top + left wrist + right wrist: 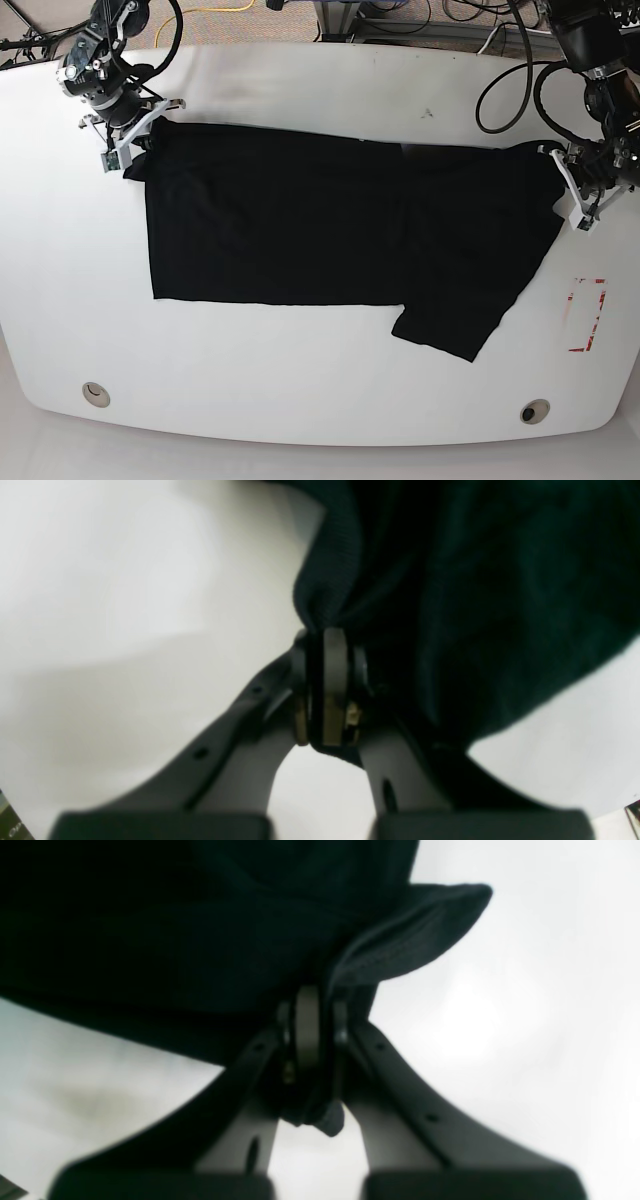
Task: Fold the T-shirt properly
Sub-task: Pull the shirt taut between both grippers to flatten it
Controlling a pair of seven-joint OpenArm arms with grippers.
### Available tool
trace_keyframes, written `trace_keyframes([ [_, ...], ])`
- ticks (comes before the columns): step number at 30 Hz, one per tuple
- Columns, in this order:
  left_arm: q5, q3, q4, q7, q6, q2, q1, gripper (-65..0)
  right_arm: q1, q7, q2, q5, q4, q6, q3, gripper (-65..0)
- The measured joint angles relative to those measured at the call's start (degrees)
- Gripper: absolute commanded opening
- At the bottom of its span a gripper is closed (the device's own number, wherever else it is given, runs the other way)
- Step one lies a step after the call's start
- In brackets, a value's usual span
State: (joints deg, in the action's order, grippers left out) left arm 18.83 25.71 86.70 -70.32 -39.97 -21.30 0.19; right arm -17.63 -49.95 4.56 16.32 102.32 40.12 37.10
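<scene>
While the T-shirt lay spread, plain black side up, across the white bench, a red-outlined rectangle mark sat clear of its sleeve. Each far corner was pinched: right claw at one end, left claw opposite, both arms reaching low from the bench's rear.
</scene>
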Motion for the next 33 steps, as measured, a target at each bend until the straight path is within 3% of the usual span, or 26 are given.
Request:
trace_keyframes([
  [16,0.31,0.0,0.0,0.59,-0.02,-1.14,3.15,-65.0,-3.41,0.28,-0.09,0.2,0.02,-0.02,0.0,-65.0],
  [22,-0.04,-0.24,0.02,0.81,-0.15,-3.08,3.63,-65.0,-4.37,0.28,0.07,0.33,0.02,0.04,-0.17,-63.3],
  [31,-0.98,-0.28,0.02,0.79,-0.17,-3.74,3.91,-64.9,-6.23,0.48,0.42,0.44,0.02,0.39,-0.39,-46.3],
  [33,-1.01,-0.26,0.02,0.79,-0.17,-4.17,3.85,-60.1,-6.6,0.48,0.37,0.48,0.09,0.39,-0.39,-41.1],
])
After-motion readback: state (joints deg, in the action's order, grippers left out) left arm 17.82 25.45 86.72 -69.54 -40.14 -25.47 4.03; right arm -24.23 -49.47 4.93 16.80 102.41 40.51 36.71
